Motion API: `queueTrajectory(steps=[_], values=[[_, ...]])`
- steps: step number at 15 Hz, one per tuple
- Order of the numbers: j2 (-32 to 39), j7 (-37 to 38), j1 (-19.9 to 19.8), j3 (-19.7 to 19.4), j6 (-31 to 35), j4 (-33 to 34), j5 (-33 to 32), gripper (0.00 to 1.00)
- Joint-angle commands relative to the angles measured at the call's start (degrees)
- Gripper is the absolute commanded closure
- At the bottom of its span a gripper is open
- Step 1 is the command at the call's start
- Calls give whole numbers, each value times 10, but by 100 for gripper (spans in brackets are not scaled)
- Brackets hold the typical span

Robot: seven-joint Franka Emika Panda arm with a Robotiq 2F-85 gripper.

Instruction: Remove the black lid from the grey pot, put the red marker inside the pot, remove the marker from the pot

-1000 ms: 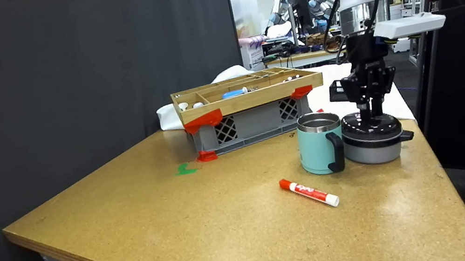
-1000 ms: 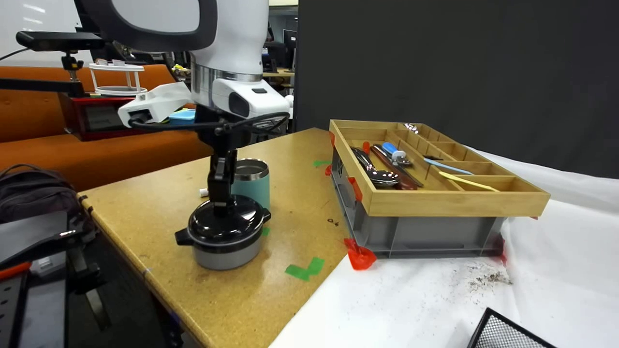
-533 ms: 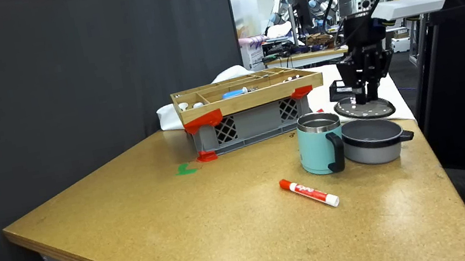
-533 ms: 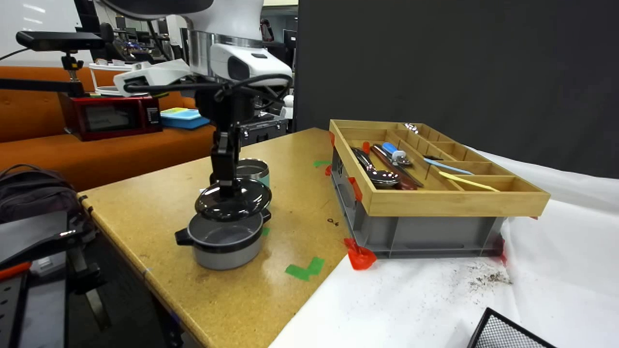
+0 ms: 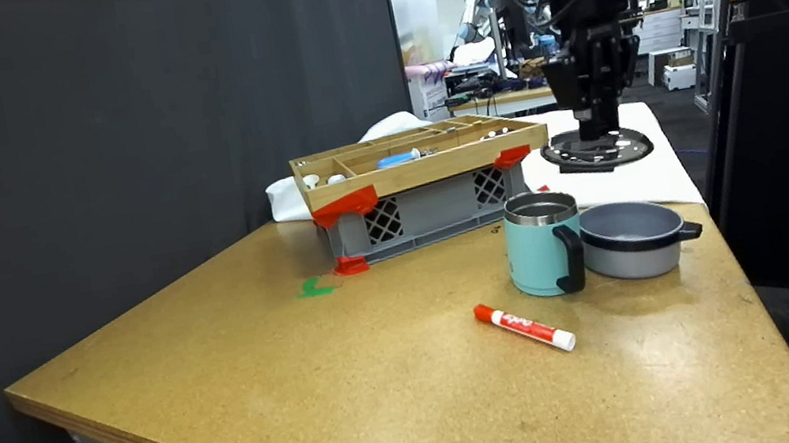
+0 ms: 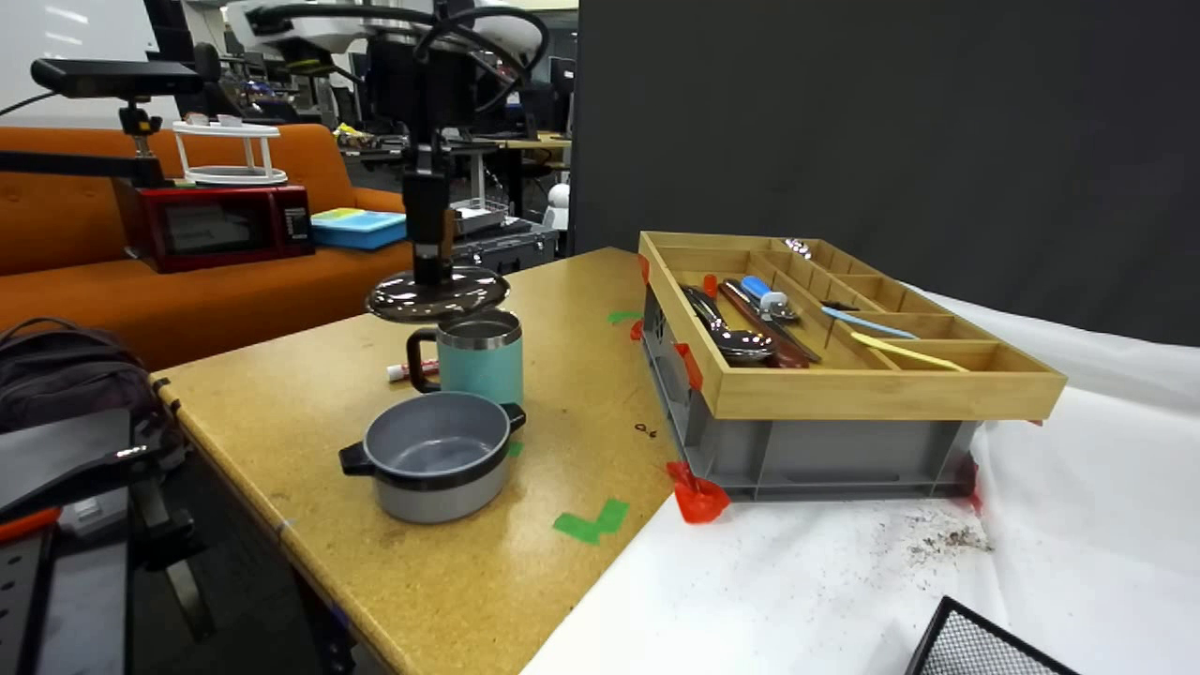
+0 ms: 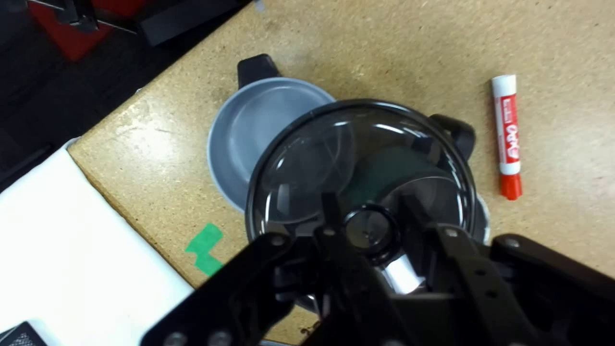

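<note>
Above the bench (image 5: 358, 388), the fingers (image 6: 431, 266) held the black lid (image 6: 439, 302) by its centre knob (image 7: 369, 229), one finger on either side, drawn in narrow against it. The lid hung close to level, raised and apart from the grey pot (image 6: 442, 495); the wrist view showed it as dark but see-through, with parts of the pot and of a teal mug (image 5: 535, 254) visible beneath it.

The pot stood upright and uncovered near the edge of the bench, its grey interior exposed. The mug stood upright just beside it, steel-rimmed and black-handled; whether mug and pot touched could not be determined. The red marker (image 5: 524, 327) lay flat on the bench, outside the pot and nearer to the mug. In an exterior view the mug hid part of the marker.

A wooden tray (image 6: 881, 398) of utensils (image 6: 742, 347) rested on a grey crate (image 6: 834, 459), with red tape (image 6: 698, 499) stuck at the crate's foot. Green tape (image 6: 581, 529) was noted on the bench surface between pot and crate. A white sheet (image 6: 797, 581) lay spread beside the crate, bearing a black mesh item (image 6: 984, 647) cut off by the frame.
</note>
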Motion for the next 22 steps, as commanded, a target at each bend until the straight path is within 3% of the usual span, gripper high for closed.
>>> queueTrajectory(steps=[1, 6, 10, 15, 21, 22], values=[[17, 9, 29, 39, -64, 44, -1, 91], [72, 23, 94, 99, -58, 57, -2, 91], [126, 25, 122, 105, -14, 28, -14, 91], [201, -72, 106, 85, 74, 6, 20, 91], [250, -215, 56, 90, 160, -16, 94, 91], [251, -228, 51, 91, 162, -17, 103, 41]])
